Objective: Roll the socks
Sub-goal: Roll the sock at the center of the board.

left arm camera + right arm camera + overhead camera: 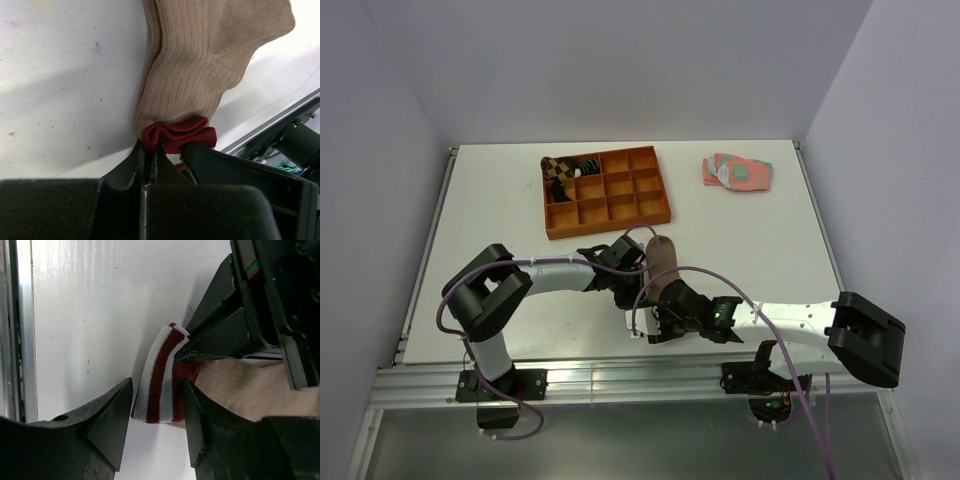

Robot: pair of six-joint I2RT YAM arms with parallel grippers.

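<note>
The tan-brown sock (661, 254) lies on the table in front of the tray, its body filling the left wrist view (200, 65). My left gripper (149, 149) is shut on its folded maroon cuff (180, 134), also seen near the sock in the top view (632, 277). My right gripper (156, 390) is open, one jaw on each side of the maroon-and-white striped cuff (160, 375), just below the left gripper's fingers (215, 335); it also shows in the top view (665, 305). The black striped sock (588, 166) sits in the tray's back-left compartments.
An orange compartment tray (620, 205) stands behind the sock, with a brown checkered rolled sock (558, 170) in its back-left corner. Flat pink-and-green socks (738, 172) lie at the back right. The table's near edge rail (15, 330) is close to the right gripper.
</note>
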